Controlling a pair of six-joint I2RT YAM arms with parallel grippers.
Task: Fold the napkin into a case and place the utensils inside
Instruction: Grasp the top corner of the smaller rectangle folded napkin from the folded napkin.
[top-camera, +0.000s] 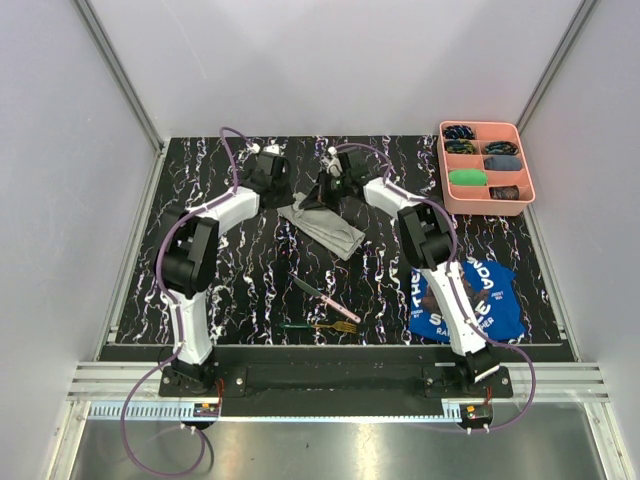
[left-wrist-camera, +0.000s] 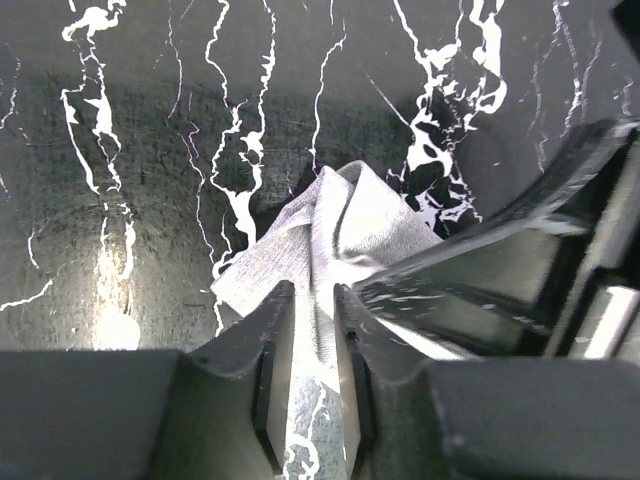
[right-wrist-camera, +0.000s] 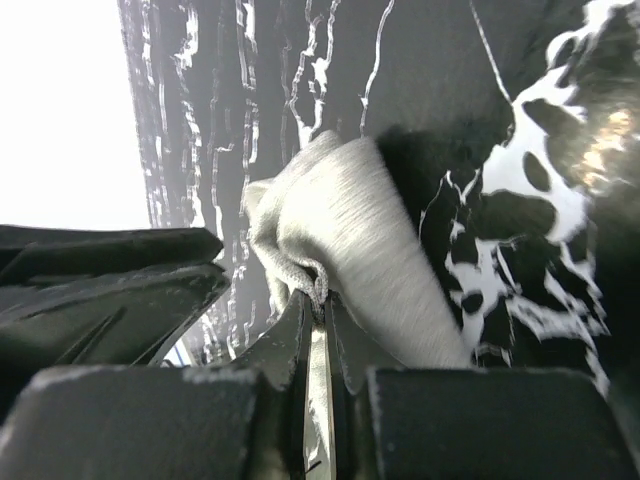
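The light grey napkin (top-camera: 330, 228) lies partly folded and bunched on the black marbled table, behind the middle. My left gripper (top-camera: 274, 186) is at its left corner. In the left wrist view, a raised fold of the napkin (left-wrist-camera: 350, 225) runs into the narrow gap of that gripper (left-wrist-camera: 313, 292), whose jaws stand slightly apart. My right gripper (top-camera: 328, 195) is shut on a rolled edge of the napkin (right-wrist-camera: 350, 220), pinched at its tips (right-wrist-camera: 322, 298). The pink-handled knife (top-camera: 328, 300) and the green-handled fork (top-camera: 322, 327) lie near the front edge, apart from the napkin.
A pink compartment tray (top-camera: 488, 208) with small items sits at the back right corner. A blue printed cloth (top-camera: 465, 300) lies at the front right under the right arm. The two grippers are close together over the napkin.
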